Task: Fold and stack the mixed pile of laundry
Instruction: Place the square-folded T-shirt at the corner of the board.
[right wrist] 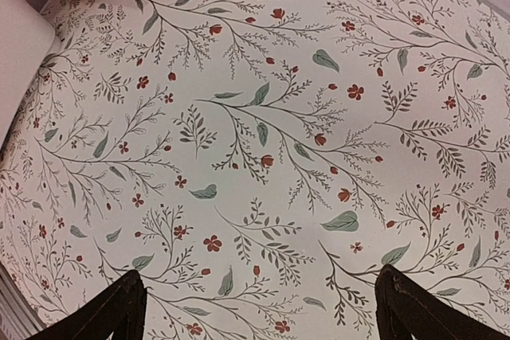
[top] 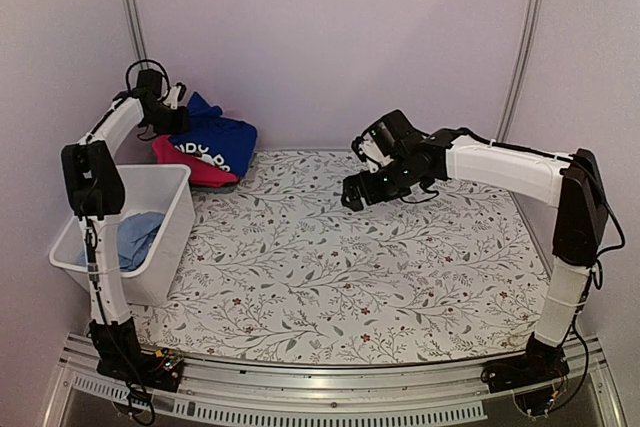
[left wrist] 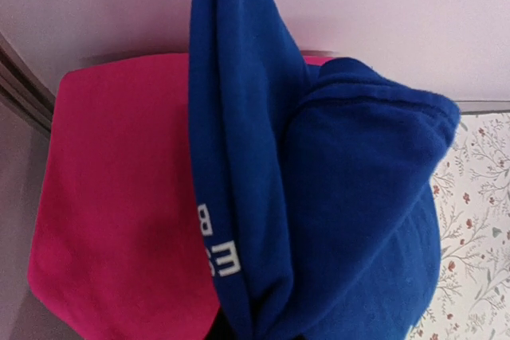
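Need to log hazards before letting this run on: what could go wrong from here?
The left gripper is at the blue garment, which lies on the pink one at the far corner of the table; a pull may drag both and undo the stack.
The right gripper hangs open, away from them, so it cannot steady the cloth.
Pale-blue cloth lies in the basket and could be missed.

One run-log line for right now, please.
left gripper: at blue printed garment on pink-red garment, grip unclear | right gripper: open, empty, over tablecloth | basket: pale-blue cloth inside
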You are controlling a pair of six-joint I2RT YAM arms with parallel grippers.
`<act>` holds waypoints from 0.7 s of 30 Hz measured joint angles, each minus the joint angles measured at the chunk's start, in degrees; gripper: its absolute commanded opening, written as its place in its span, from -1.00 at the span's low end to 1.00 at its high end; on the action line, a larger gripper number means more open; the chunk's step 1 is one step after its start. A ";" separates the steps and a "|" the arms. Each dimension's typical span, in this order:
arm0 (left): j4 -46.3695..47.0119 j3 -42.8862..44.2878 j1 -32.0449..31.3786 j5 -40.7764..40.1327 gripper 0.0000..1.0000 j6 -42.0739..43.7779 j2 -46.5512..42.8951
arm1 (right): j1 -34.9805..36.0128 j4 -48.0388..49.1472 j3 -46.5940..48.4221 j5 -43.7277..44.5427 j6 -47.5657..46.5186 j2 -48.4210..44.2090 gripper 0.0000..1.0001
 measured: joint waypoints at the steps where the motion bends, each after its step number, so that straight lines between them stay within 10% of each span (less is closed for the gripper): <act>1: 0.02 0.17 0.83 0.46 -0.93 -0.04 0.81 | 0.00 0.00 0.28 0.00 0.07 0.24 0.98; 8: 0.15 0.76 6.40 3.76 -0.81 -0.85 7.02 | 0.00 -1.44 2.89 0.00 0.31 1.81 0.98; 11: 0.31 1.42 8.46 5.18 -0.25 -1.25 8.85 | 0.00 -1.75 4.33 0.00 0.48 2.84 0.98; 19: 2.21 3.69 12.41 2.29 0.41 -5.66 9.46 | 0.00 -3.19 7.32 -0.13 0.87 5.07 0.98; 21: 2.84 3.41 12.74 1.18 0.97 -6.38 9.33 | 0.00 -3.45 7.82 -0.11 0.96 5.27 0.98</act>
